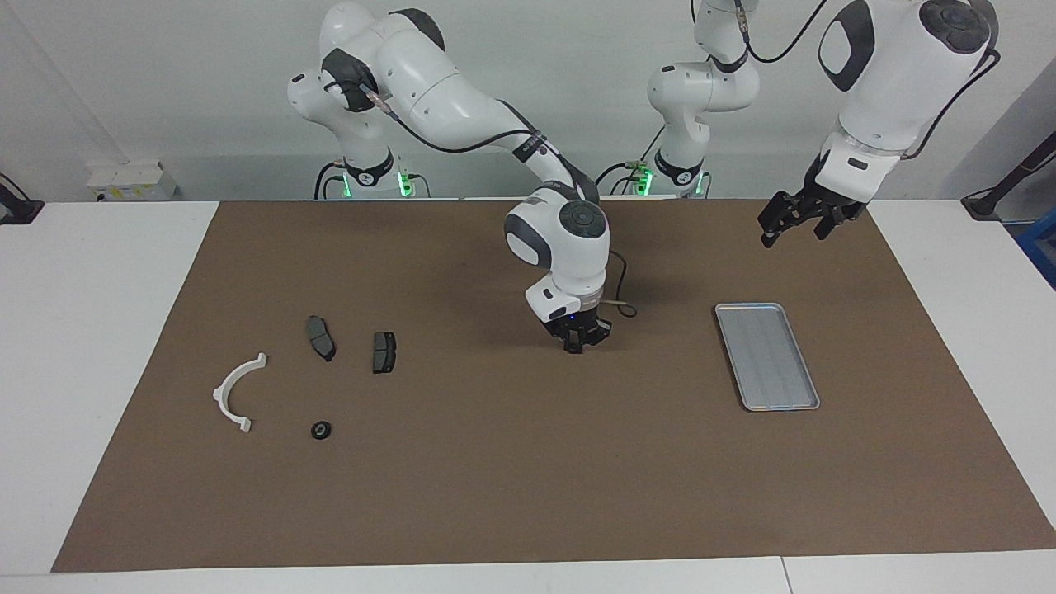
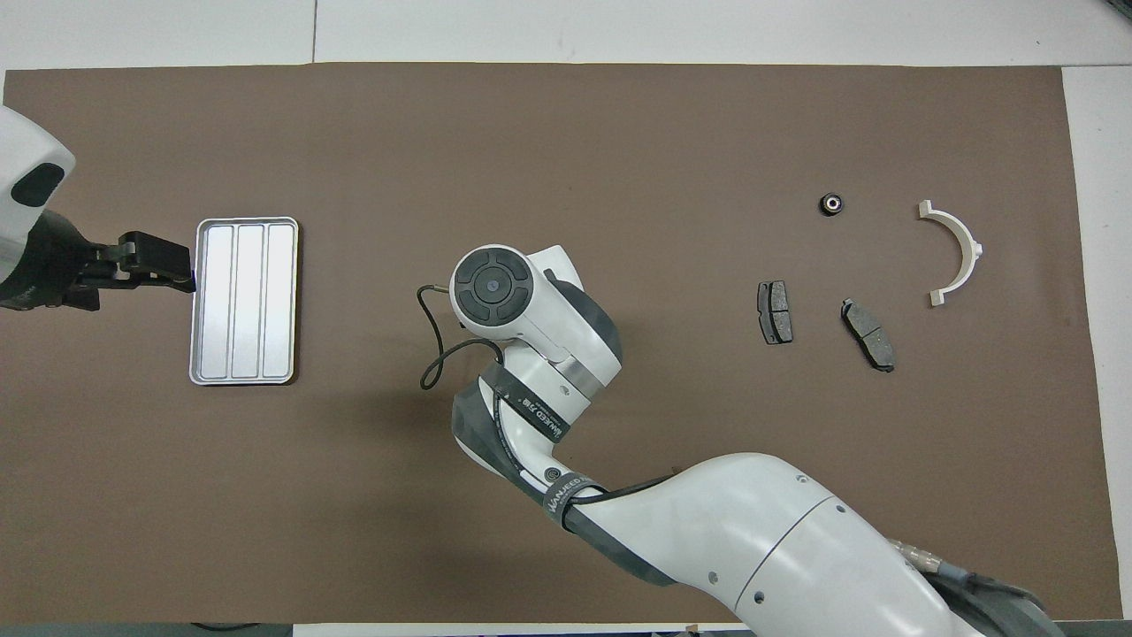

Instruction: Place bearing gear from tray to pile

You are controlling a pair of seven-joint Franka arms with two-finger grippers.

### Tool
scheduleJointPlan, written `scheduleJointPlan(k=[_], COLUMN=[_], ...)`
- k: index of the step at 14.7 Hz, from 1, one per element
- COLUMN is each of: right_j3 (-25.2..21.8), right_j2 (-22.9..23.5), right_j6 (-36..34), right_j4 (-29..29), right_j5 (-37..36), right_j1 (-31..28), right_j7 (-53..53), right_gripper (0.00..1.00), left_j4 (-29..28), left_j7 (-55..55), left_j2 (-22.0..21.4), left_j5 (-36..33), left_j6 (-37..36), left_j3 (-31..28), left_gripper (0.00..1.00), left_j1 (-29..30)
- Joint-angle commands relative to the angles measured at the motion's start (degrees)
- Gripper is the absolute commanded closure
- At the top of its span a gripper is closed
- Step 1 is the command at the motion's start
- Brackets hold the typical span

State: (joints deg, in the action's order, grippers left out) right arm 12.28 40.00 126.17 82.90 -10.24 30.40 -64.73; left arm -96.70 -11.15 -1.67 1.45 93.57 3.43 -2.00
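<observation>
My right jaws hang mid-frame in the facing view, low over the bare brown mat (image 1: 511,462), pointing down, tips narrow and drawn together. My left jaws wait in the upper part of that view at the left arm's end, raised above the bench (image 1: 99,330), spread wide, above the tray (image 1: 767,356). The bearing gear (image 1: 321,430) lies on the mat low in the frame, just beside the white bracket (image 1: 221,394), near two dark pads (image 1: 320,337).

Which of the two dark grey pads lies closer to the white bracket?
The dark grey pad lying askew, farther from the right arm's end, sits closer to the white bracket; the straighter pad is beside it, toward the table's middle.
</observation>
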Motion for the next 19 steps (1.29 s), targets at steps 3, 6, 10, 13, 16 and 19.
scheduleJointPlan(k=[3, 6, 10, 13, 16, 19], right_j3=[0.4, 0.1, 0.4, 0.3, 0.3, 0.2], right_j2=[0.4, -0.2, -2.6, -2.7, -3.0, -2.9], right_j6=[-5.2, -18.1, -26.0, -22.5, -14.5, -2.6], right_j4=[-1.6, -10.8, -15.4, -13.1, -6.0, 2.2], right_j5=[-1.3, -0.9, -0.5, -1.1, -1.1, -1.4], right_j1=[-0.9, -4.5, -16.5, -23.3, -29.5, -32.8], right_j7=[-0.2, 9.1, 34.9, 47.8, 55.0, 58.8], right_gripper=[1.00, 1.00, 1.00, 1.00, 1.00, 1.00], left_j4=[0.7, 0.5, 0.2, -0.1, -0.1, -0.1], left_j7=[1.0, 0.6, 0.3, 0.3, 0.3, 0.3], left_j2=[-2.1, -2.2, -2.6, -2.7, -2.8, -2.8], left_j5=[1.2, 1.2, 1.2, 1.2, 1.2, 1.2], left_j6=[-1.0, -0.8, -1.0, -1.1, -1.2, -1.2], left_j3=[-0.4, 0.0, -0.4, -0.3, -0.3, -0.3], left_gripper=[0.00, 0.00, 0.00, 0.00, 0.00, 0.00], left_j1=[-0.5, -0.8, -0.5, -0.2, -0.3, -0.3])
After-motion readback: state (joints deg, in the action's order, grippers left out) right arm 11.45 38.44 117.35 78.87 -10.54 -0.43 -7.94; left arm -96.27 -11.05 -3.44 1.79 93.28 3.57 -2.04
